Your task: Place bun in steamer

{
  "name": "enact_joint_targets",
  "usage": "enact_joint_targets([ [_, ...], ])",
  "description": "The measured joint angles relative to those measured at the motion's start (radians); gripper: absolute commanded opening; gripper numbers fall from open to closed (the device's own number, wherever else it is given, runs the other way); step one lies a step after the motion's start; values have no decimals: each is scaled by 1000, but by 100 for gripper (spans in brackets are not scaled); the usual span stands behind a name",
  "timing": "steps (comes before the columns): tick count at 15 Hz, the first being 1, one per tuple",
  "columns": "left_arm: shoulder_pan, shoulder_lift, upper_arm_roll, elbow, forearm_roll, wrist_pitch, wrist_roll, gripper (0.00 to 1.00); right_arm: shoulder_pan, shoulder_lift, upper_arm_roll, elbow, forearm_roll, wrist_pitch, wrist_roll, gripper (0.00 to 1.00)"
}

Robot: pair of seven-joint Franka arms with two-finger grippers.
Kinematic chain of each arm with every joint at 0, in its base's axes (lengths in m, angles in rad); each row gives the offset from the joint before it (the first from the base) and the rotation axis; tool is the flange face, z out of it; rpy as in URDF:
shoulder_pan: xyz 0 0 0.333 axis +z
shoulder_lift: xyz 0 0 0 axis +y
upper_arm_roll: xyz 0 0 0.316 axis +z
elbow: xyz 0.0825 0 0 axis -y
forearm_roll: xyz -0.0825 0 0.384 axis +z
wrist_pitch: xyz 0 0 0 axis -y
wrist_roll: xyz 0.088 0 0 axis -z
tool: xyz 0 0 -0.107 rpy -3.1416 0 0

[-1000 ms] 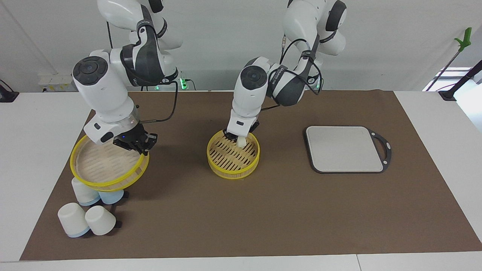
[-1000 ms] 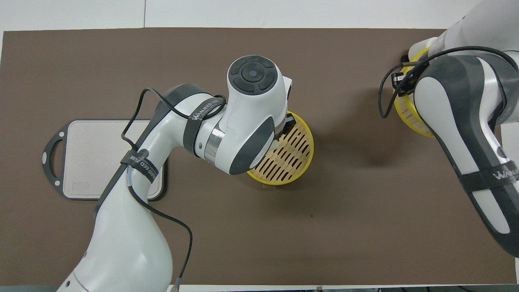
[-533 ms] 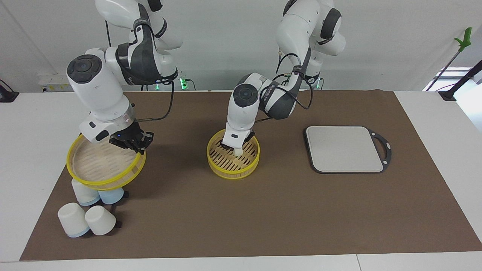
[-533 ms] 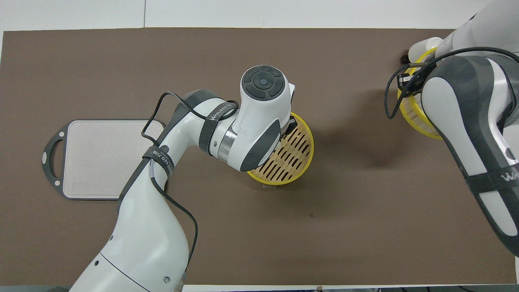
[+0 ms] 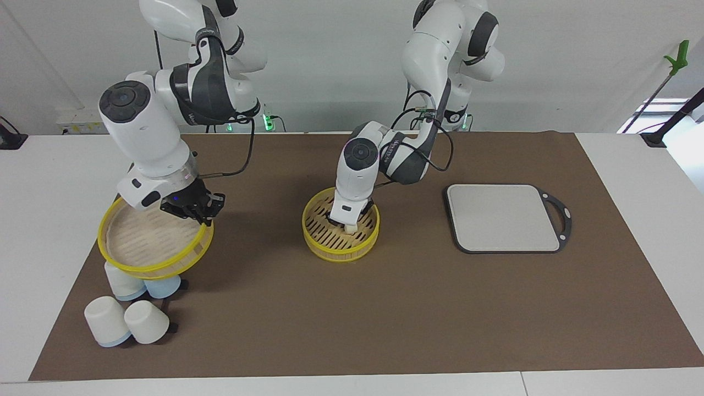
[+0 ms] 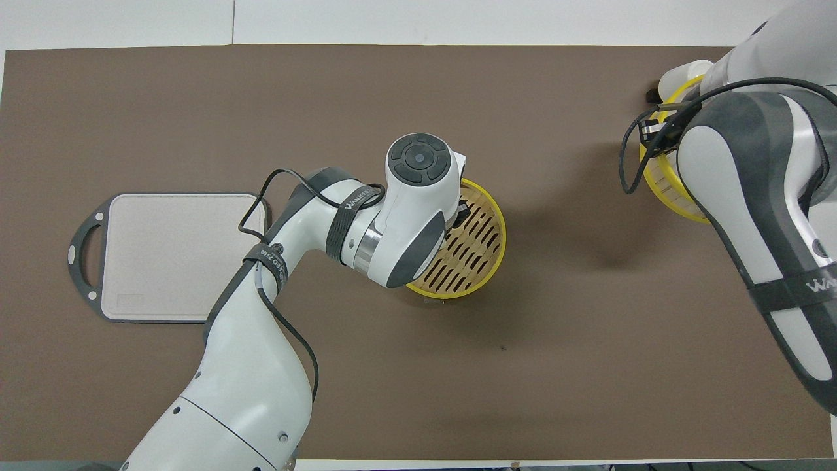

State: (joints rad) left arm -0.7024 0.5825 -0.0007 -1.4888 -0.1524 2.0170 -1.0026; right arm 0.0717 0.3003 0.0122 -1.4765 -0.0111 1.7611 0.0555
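The yellow-rimmed steamer basket point(image 5: 322, 247) point(image 6: 490, 248) stands at the middle of the brown mat. My left gripper point(image 5: 346, 224) is lowered inside it, shut on the small cream bun point(image 5: 350, 227), which is down at the slatted bottom. In the overhead view the left arm hides the bun and gripper. My right gripper point(image 5: 193, 213) is shut on the rim of the yellow-rimmed steamer lid point(image 5: 148, 242) point(image 6: 660, 190) and holds it tilted in the air over the white cups at the right arm's end.
A grey rectangular board point(image 5: 503, 217) point(image 6: 170, 255) with a dark handle lies toward the left arm's end. Several white upturned cups point(image 5: 124, 319) with blue bases stand under and beside the held lid. A brown mat point(image 5: 385, 308) covers the table.
My left gripper has come down with the bun from just above the steamer to its slatted bottom. My right gripper has shifted the lid slightly toward the right arm's end.
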Motion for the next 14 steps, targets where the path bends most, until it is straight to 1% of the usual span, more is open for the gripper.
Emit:
enact_joint_targets([
  [1,-1,-2,0,-1,0,1,0,100,0,0,0,-1,0,1,0,0],
  [7,-2,-9,3,1,0,-11,-1,100,0,-1,1,-6,1,5,0,0],
  [9,3,-29,11,5,0,-37,-2,100,2,-1,4,-6,2,11,0,0],
  [11,31,-81,23,8,1,-86,-5,100,5,-1,8,-7,5,33,0,0],
  [14,141,-188,29,5,5,-191,-2,100,23,-1,14,-10,24,49,12,0],
])
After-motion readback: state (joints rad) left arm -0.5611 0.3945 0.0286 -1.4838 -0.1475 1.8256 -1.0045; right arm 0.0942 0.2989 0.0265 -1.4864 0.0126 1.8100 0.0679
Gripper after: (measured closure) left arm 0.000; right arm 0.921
